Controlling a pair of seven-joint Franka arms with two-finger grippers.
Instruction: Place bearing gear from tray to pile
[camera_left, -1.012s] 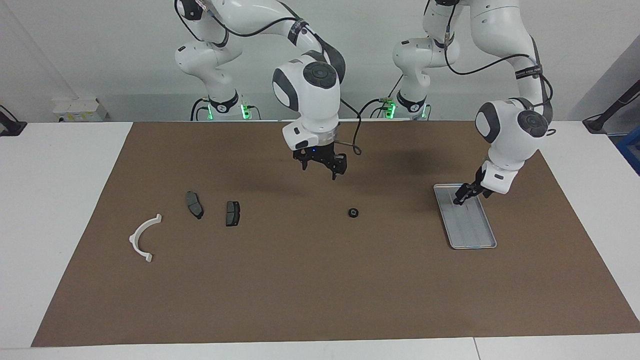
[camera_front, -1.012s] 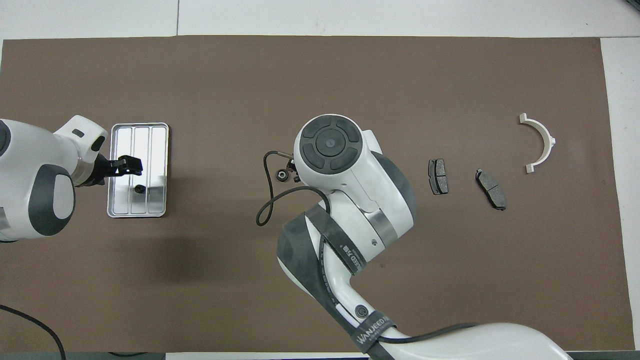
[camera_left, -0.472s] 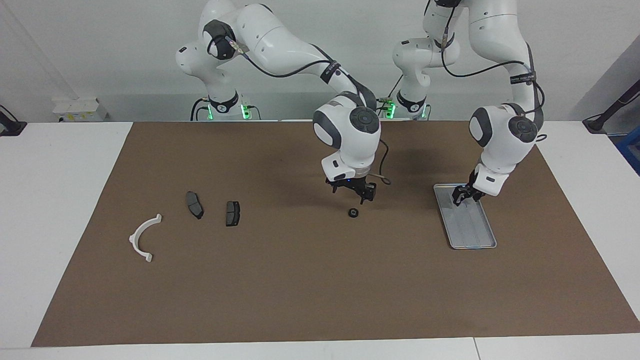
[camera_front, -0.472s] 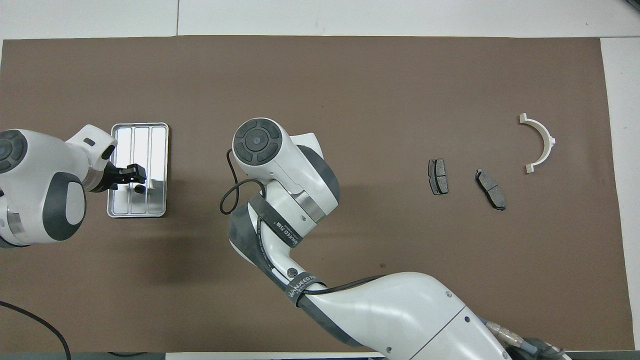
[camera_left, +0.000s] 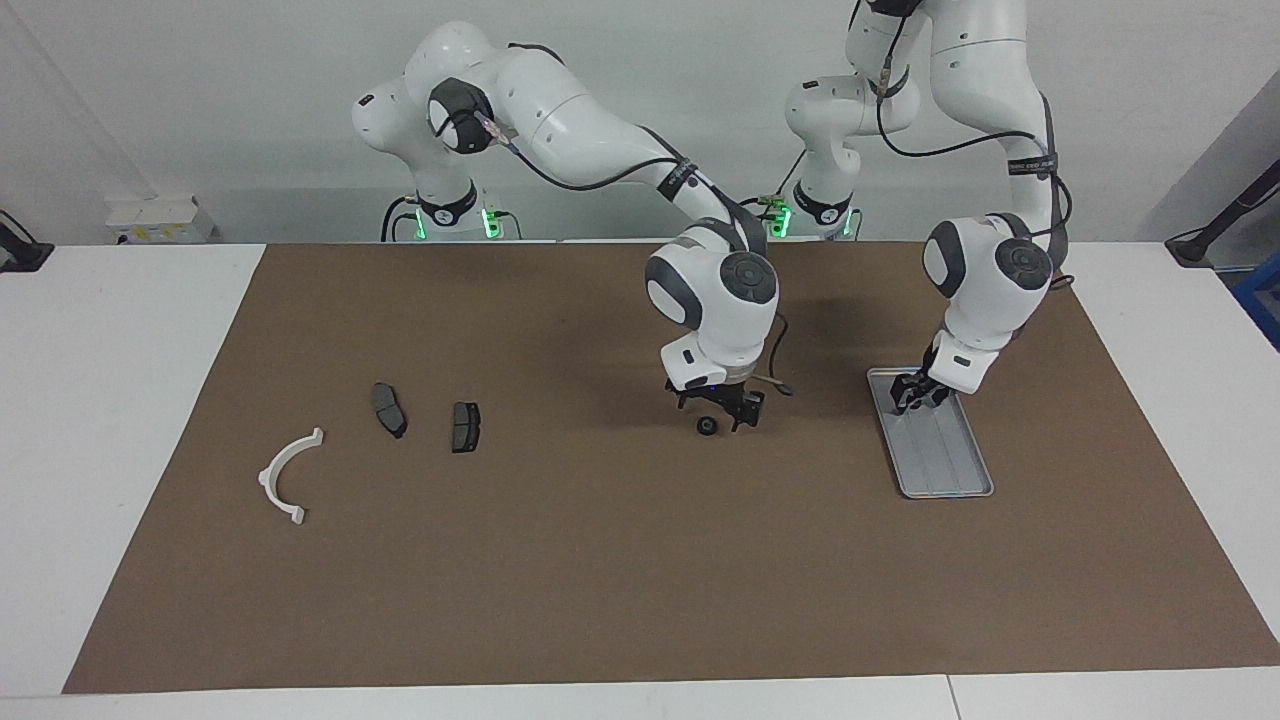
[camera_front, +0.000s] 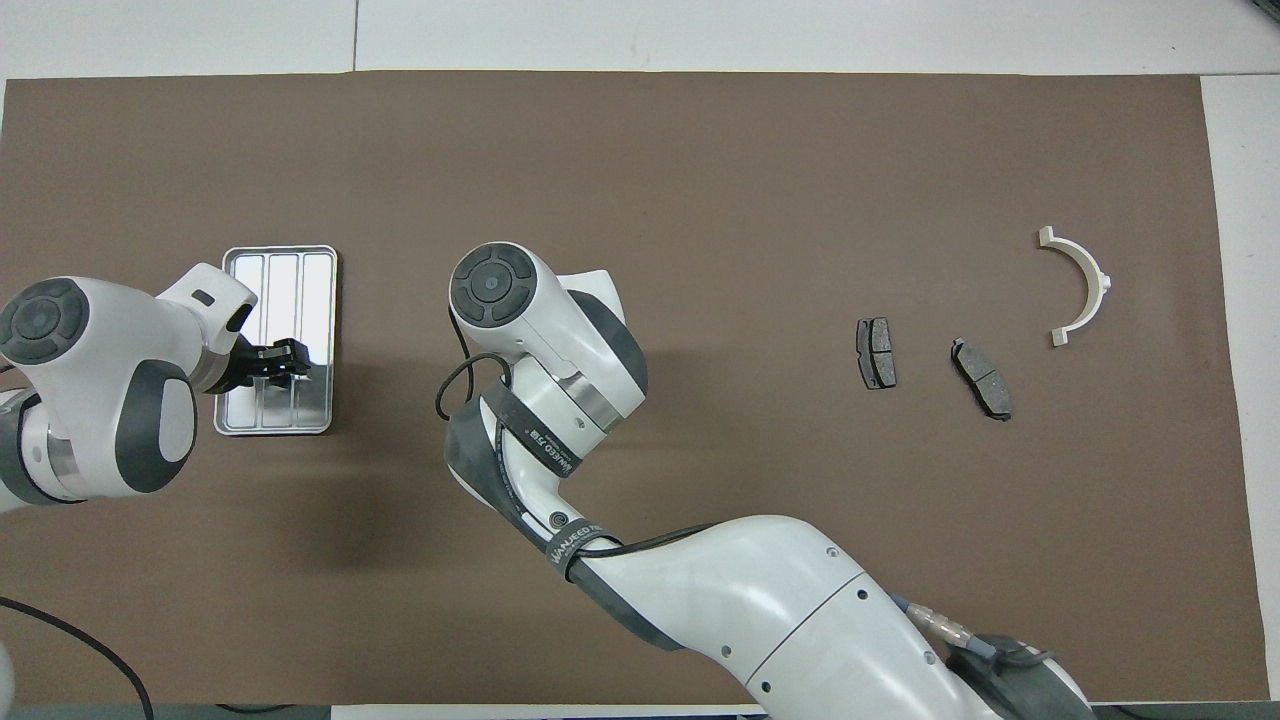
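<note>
Bearing gear (camera_left: 706, 426): one small dark ring, lying flat on the brown mat (camera_left: 600, 560). It is off the tray (camera_left: 950, 470) and between the tray and the pile, closer to the tray.

Right claw (camera_left: 720, 410): open and low over the gear. One finger is nearer the robots than the gear, the other beside it toward the tray. We judge this to be the grasp step.

Handling notes:
- We centre the fingers on either side of the ring before closing, because the claw sits slightly off toward the tray.
- We lower until the tips nearly meet the mat. The part is thin, and a high pinch would slip over it.
- We close gently, lift straight up, and carry the gear toward the right arm's end of the table.

Pile: two dark brake pads (camera_left: 389, 409) and a white curved bracket (camera_left: 285, 478), well apart from the gear.

Left claw (camera_left: 915, 393): down inside the tray, at the end nearer the robots. We cannot tell whether it is open or closed.

Not legible:
- In the overhead view the right arm's wrist covers the gear and the right claw entirely.
- We cannot make out whether the right fingertips touch the mat or the gear.
- The left claw (camera_front: 290, 360) hides whatever may lie under it in the tray. We cannot say whether a second part sits there or is held.
</note>
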